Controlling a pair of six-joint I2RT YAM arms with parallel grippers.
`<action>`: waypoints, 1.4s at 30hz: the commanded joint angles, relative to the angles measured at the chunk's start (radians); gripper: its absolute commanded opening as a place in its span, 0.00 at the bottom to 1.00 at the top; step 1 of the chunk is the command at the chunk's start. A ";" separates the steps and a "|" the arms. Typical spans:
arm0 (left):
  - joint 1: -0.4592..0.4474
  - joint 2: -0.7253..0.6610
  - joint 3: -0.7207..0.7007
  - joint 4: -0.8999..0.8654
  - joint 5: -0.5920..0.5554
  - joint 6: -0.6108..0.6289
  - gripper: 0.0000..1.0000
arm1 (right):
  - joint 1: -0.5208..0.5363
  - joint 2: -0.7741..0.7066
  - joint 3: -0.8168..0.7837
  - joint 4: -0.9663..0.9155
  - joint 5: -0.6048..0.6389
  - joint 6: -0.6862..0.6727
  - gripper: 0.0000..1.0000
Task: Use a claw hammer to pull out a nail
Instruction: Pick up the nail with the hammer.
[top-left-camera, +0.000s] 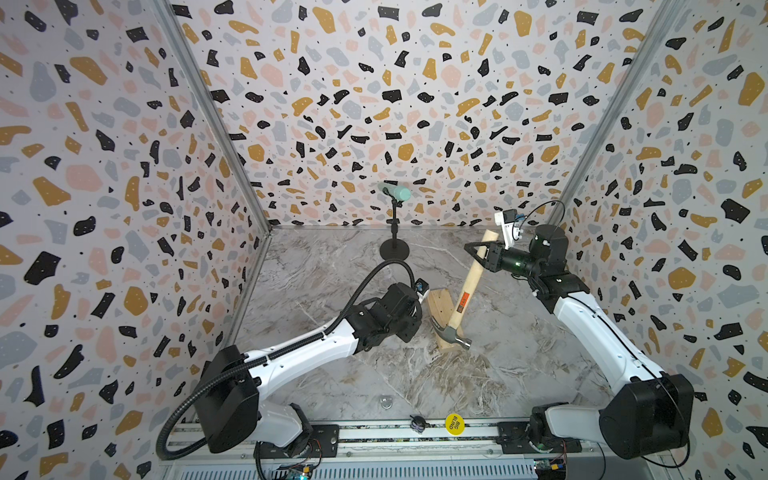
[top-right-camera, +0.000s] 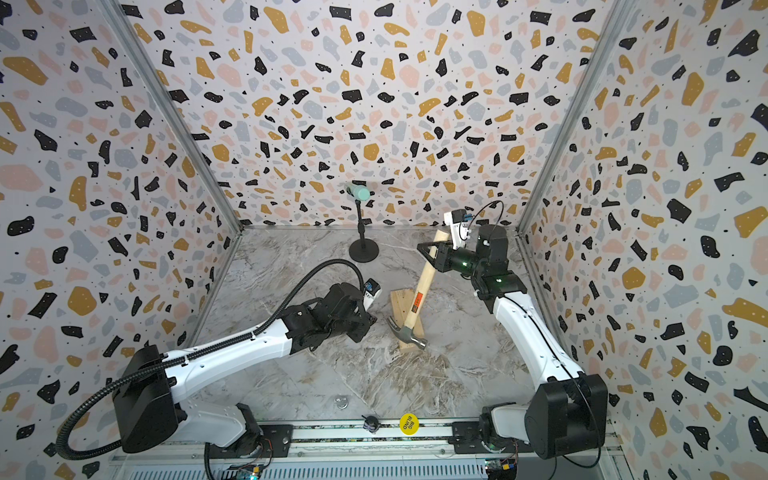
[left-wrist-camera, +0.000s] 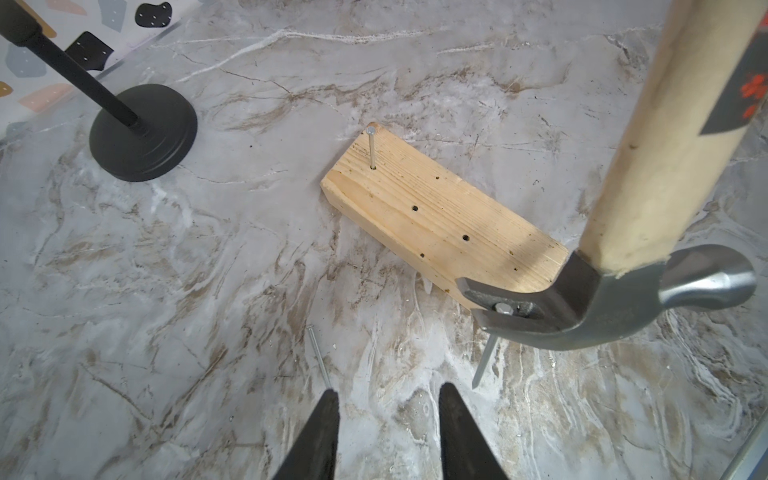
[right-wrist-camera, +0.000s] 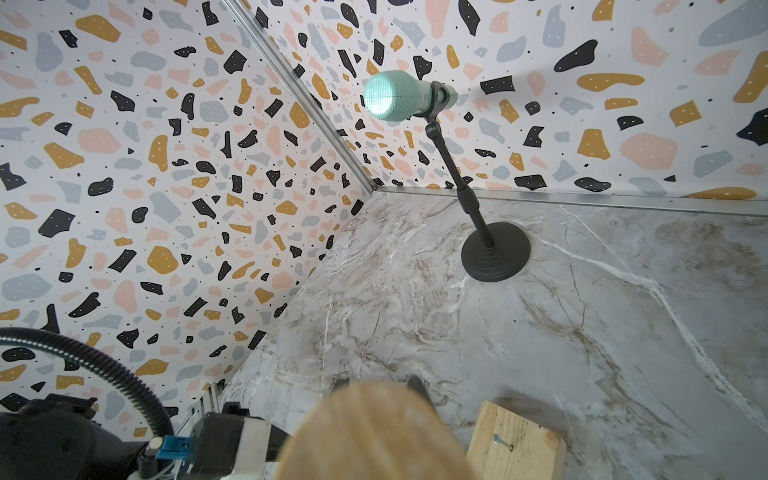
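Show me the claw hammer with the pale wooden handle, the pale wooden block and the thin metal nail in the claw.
claw hammer (top-left-camera: 472, 280): in a top view, on the handle.
wooden block (left-wrist-camera: 440, 216): left wrist view, on its top face.
nail (left-wrist-camera: 483, 363): left wrist view, on the shank below the claw.

The long claw hammer (left-wrist-camera: 636, 199) has a pale wooden handle, matt and faintly speckled; its grey steel head is smooth with a soft sheen at the striking end, darker and rougher inside the claw. The thin nail (left-wrist-camera: 503, 308) caught there is bright bare metal. The pale rectangular wooden block (left-wrist-camera: 436, 216) is unfinished, grainy and matt. The grey-brown marble-look surface (left-wrist-camera: 208, 291) is smooth, lightly sheened. The round black microphone-stand base (left-wrist-camera: 143, 133) and the black left tool (left-wrist-camera: 389, 388) look matt.
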 joint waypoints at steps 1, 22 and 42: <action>-0.020 0.016 0.017 0.019 0.024 0.009 0.36 | -0.005 -0.016 0.053 0.082 -0.044 0.087 0.00; -0.076 0.090 0.028 0.065 0.017 -0.031 0.33 | -0.005 -0.030 0.041 0.125 -0.071 0.130 0.00; -0.076 0.099 0.045 0.061 0.007 -0.034 0.26 | -0.005 -0.035 0.041 0.129 -0.080 0.136 0.00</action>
